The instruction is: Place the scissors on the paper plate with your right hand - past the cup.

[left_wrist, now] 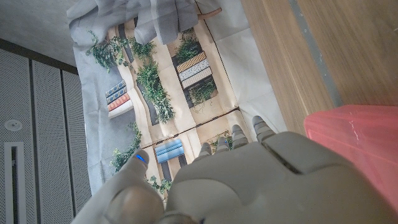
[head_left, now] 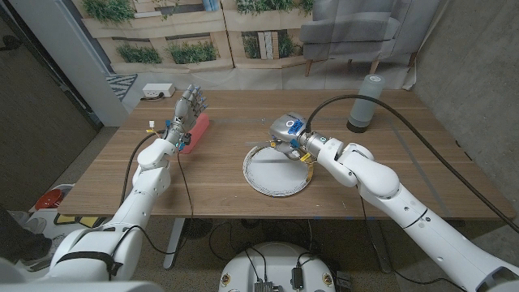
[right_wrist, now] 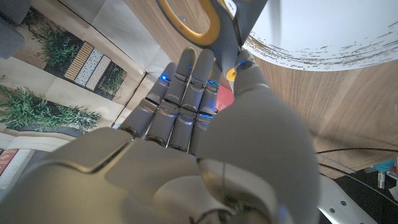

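Head view: your right robot hand [head_left: 285,132] is hovering at the far rim of the paper plate [head_left: 276,170], fingers wrapped around the scissors [head_left: 305,157], whose yellow handle is showing just past the fingertips at the plate's far edge. The grey cup [head_left: 365,102] is standing well apart, toward the far right of the counter [head_left: 405,178]. Your left robot hand [head_left: 187,112] is standing upright with fingers spread, holding nothing, touching or just beside a red block [head_left: 197,133]; which, I cannot tell.

Left wrist view: the left robot hand [left_wrist: 261,180] is showing released, fingers straight, with the red block [left_wrist: 354,137] close alongside.

Right wrist view: the right robot hand [right_wrist: 186,118] is gripping the scissors [right_wrist: 211,25] near the pivot and blades, the white plate [right_wrist: 336,37] lying directly beyond.

Judgement: the carry looks nearly complete. Remaining: lower the scissors onto the plate, release, and withdraw.
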### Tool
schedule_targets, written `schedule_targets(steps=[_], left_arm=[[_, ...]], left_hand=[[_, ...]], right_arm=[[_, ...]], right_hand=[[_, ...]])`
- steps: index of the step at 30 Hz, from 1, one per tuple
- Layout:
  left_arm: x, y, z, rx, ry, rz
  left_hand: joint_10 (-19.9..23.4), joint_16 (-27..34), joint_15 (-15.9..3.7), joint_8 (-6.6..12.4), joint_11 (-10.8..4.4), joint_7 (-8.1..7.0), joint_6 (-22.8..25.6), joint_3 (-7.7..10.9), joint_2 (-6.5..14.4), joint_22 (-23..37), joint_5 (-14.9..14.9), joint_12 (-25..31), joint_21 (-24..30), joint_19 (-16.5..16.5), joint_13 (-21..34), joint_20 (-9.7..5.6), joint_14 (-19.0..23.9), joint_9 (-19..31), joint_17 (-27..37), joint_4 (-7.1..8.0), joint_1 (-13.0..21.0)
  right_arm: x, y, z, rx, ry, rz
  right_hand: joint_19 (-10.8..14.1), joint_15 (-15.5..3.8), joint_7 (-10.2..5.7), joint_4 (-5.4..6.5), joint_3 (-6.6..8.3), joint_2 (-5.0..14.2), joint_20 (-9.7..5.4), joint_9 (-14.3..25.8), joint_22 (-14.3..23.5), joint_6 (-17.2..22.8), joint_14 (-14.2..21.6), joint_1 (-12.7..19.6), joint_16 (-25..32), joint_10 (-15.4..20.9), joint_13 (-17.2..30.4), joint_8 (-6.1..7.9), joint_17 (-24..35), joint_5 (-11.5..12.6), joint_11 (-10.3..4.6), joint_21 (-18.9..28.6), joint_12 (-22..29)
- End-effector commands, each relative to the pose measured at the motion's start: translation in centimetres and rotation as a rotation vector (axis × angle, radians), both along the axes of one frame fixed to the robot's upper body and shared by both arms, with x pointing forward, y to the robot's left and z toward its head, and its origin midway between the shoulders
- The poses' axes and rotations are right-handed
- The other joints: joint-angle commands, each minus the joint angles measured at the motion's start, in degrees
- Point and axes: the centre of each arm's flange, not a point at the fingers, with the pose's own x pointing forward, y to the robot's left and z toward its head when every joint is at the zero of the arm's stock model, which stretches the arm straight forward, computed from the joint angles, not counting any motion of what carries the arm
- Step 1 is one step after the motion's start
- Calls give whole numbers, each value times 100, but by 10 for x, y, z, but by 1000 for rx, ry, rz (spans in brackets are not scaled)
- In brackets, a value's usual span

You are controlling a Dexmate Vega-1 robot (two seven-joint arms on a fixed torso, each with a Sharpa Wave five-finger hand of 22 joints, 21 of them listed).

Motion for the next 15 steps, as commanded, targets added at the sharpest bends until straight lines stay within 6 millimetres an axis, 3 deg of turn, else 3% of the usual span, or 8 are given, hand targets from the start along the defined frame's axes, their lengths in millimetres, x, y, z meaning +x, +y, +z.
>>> schedule_targets(steps=[1,3,15], left_arm=[[-1,2,-2,-3,2,2],[-2,3,-2,-1,0,2],[-3,4,-4,-6,3,4]], left_hand=[[-646,9,28,18,-32,-2,-114,-4,26,8,42,0,-3,-349,15,31,-819,17,23,-3,-12],[-615,10,36,18,32,5,-115,-5,26,8,42,13,-1,-342,15,33,-819,17,23,-2,-13],[-638,10,36,18,30,5,-118,-8,27,9,43,6,-3,-346,15,37,-820,17,22,0,-14]], right_arm=[[1,5,-8,-26,24,9],[1,6,-9,-28,28,8],[5,10,-18,-54,58,7]], right_hand=[[2,-382,-31,100,173,399,21,1236,5,414,381,439,-13,54,14,0,21,36,5,19,20],[5,-379,-36,95,177,392,23,1240,5,422,385,445,-20,63,12,2,17,40,16,22,21],[2,-380,-31,100,199,373,24,1222,3,438,411,436,-56,70,6,-31,11,72,2,37,2]])
